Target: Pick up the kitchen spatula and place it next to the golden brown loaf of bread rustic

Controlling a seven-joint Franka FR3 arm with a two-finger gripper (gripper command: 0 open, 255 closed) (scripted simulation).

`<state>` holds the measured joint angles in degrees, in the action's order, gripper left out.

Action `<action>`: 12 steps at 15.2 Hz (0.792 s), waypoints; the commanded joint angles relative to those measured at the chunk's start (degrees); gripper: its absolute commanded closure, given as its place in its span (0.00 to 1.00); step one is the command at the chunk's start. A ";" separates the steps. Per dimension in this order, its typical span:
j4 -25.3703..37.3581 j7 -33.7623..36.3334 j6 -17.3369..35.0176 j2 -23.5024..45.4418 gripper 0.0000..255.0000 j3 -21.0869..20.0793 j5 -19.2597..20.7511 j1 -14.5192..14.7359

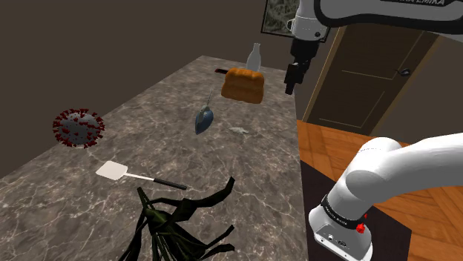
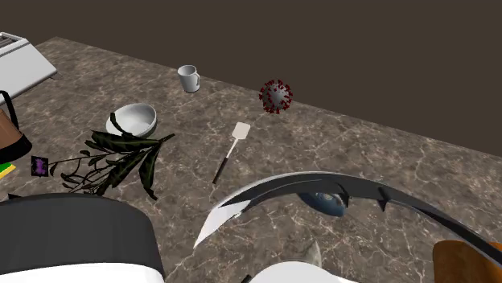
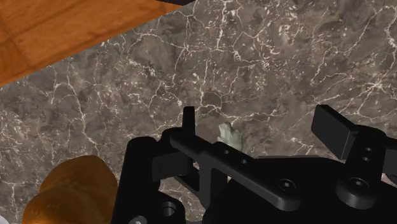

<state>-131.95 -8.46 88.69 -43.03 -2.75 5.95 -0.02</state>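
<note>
Veined dark marble counter (image 1: 156, 111), flat square-bladed spatula (image 1: 138, 176)

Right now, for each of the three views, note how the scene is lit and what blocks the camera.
Shoulder view: dim, even light; no clear shadow under the spatula. Second exterior view: the white arm covers the foreground counter. Wrist view: the wooden floor looks brightest; the open gripper hides much counter.

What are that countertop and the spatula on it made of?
The countertop looks like dark marble or similar stone: grey-brown with fine white veins. The spatula has a flat white blade and thin black handle, both plain and matte; possibly plastic, but the look leaves it open.
</note>
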 commanded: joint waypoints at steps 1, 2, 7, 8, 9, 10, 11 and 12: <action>0.00 0.00 0.00 0.00 0.00 0.00 0.00 0.00; -0.07 0.62 1.03 1.13 0.00 -0.75 -0.62 0.46; 0.42 3.59 6.12 7.41 0.00 -4.53 -3.33 2.65; 0.68 4.17 7.11 8.79 0.00 -5.29 -3.78 3.06; 1.00 4.74 8.08 10.20 0.00 -6.05 -4.20 3.45; 1.38 5.30 9.04 11.64 0.00 -6.80 -4.59 3.84; 1.81 5.87 9.99 13.12 0.00 -7.55 -4.93 4.22; 2.30 6.44 10.91 14.63 0.00 -8.31 -5.24 4.58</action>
<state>-130.32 -2.69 98.42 -30.33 -10.21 1.06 4.19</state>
